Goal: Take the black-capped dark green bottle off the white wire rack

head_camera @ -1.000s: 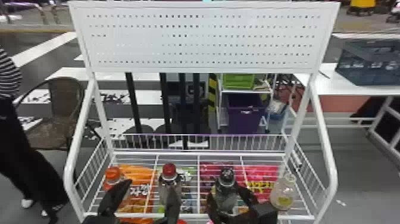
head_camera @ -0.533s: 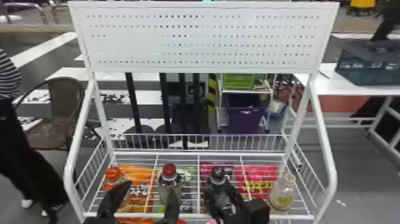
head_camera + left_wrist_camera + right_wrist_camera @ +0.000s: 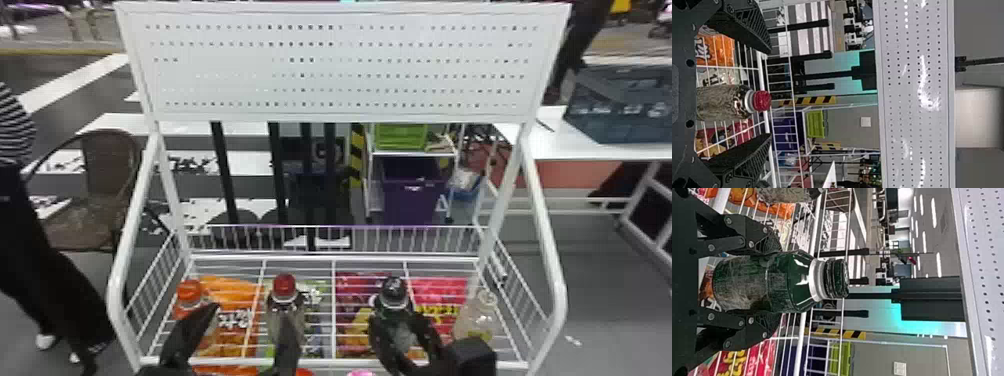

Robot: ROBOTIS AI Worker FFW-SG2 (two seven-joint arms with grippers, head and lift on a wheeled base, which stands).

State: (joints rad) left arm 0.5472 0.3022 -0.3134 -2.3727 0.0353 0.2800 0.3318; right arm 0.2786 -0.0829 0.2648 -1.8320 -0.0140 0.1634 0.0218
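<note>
Clamping the black-capped dark green bottle (image 3: 789,282) is the right gripper (image 3: 398,324), and what a snug hold it is! One finger sits against each side of the body, leaving the white neck ring and black cap exposed. The bottle stands roughly upright over the white wire rack (image 3: 315,361), toward the right side; whether its base is touching the wires, I can't tell from here.

Over to the left gripper (image 3: 251,311), and those fingers are wide apart with nothing in their grasp. They're at the front of the rack, and the head view has them partly covering two neighbours: the orange-capped bottle (image 3: 189,292) at the far left and the red-capped bottle (image 3: 285,292) next along. In the left wrist view that red cap shows between the open fingers, with gaps on both sides.

Rounding out the line-up, a clear bottle (image 3: 471,322) stands at the right end, just beside the right gripper. Down through the wires come the bright colours: an orange bag (image 3: 237,290) at left, a pink-red bag (image 3: 442,292) at right. And behind it all, the perforated white panel (image 3: 340,75) rises above the basket.
</note>
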